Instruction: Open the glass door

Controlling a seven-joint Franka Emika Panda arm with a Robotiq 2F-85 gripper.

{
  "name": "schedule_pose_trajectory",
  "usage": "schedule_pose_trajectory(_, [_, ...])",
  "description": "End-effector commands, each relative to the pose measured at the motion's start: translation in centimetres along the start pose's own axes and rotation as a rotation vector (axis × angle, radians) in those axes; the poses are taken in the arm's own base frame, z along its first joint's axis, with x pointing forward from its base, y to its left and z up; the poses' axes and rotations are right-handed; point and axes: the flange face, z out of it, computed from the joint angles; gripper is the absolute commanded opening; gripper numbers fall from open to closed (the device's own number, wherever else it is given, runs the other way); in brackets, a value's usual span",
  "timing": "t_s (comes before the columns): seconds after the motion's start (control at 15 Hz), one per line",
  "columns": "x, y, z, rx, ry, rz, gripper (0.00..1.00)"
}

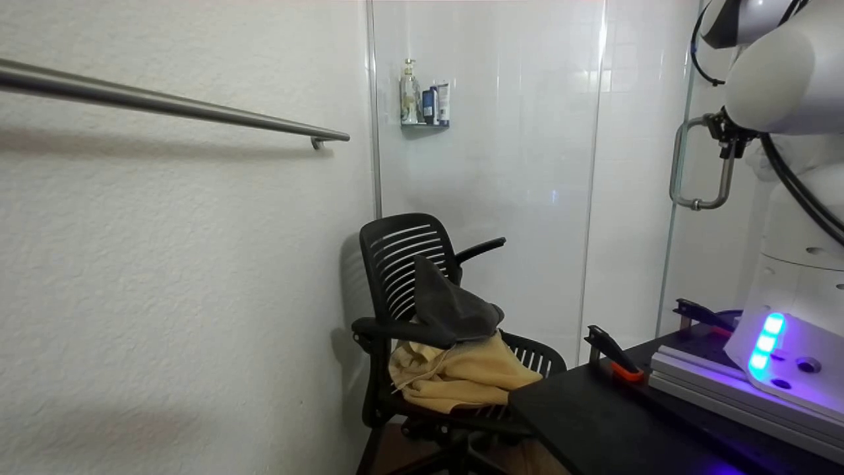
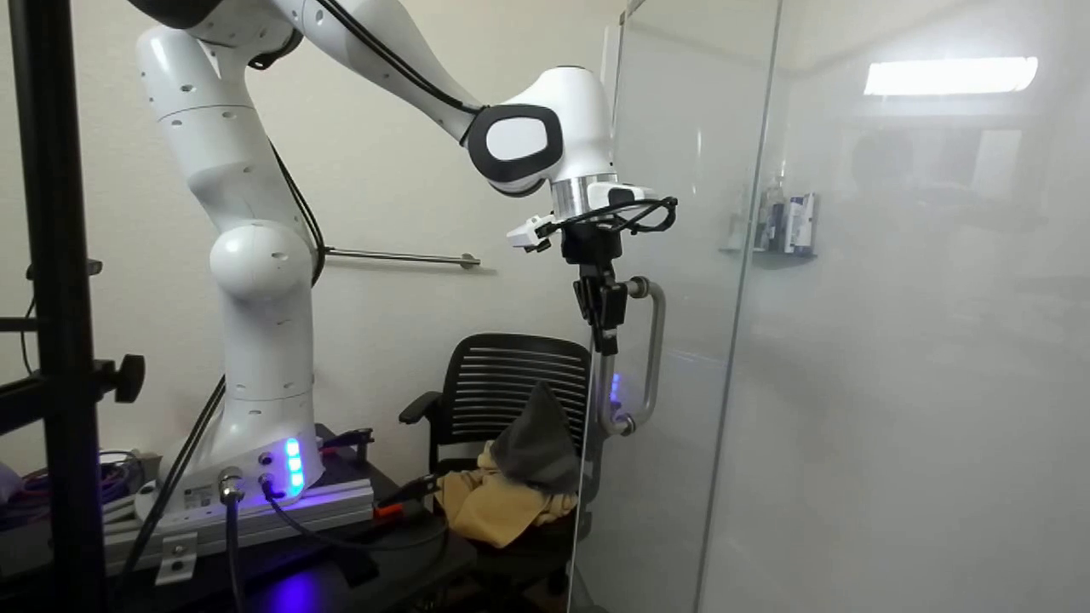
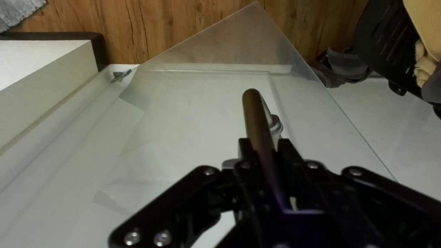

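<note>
The glass door (image 2: 656, 519) is a tall, clear, glossy panel; it also shows in the wrist view (image 3: 206, 120). There its lower corner reaches past the sill over the wood floor, so it stands partly open. The grey metal loop handle (image 2: 657, 358) has a bar on each side of the glass, also seen in an exterior view (image 1: 676, 165). My gripper (image 2: 606, 342) points down beside the upper part of the near bar. In the wrist view the fingers (image 3: 264, 146) are closed round that bar (image 3: 254, 110). The part of the bar inside the jaws is partly hidden.
A black office chair (image 1: 402, 260) with yellow and grey cloths stands near the door edge, by a black table (image 1: 587, 422) with clamps. A towel rail (image 1: 171, 100) is on the wall. A small shelf (image 1: 425, 125) with bottles is behind glass. A black stand (image 2: 55, 255) rises beside the arm.
</note>
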Motion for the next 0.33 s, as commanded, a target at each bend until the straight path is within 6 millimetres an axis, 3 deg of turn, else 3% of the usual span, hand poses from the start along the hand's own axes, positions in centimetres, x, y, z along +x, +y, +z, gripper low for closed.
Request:
schedule_pose_trajectory(0.0, [-0.2, -2.8, -3.0, -0.005, -0.039, -0.097, 0.47])
schedule_pose_trajectory(0.07, [0.0, 0.0, -0.1, -0.004, -0.007, -0.007, 0.23])
schedule_pose_trajectory(0.27, [0.2, -1.6, -1.8, -0.013, -0.038, -0.068, 0.44])
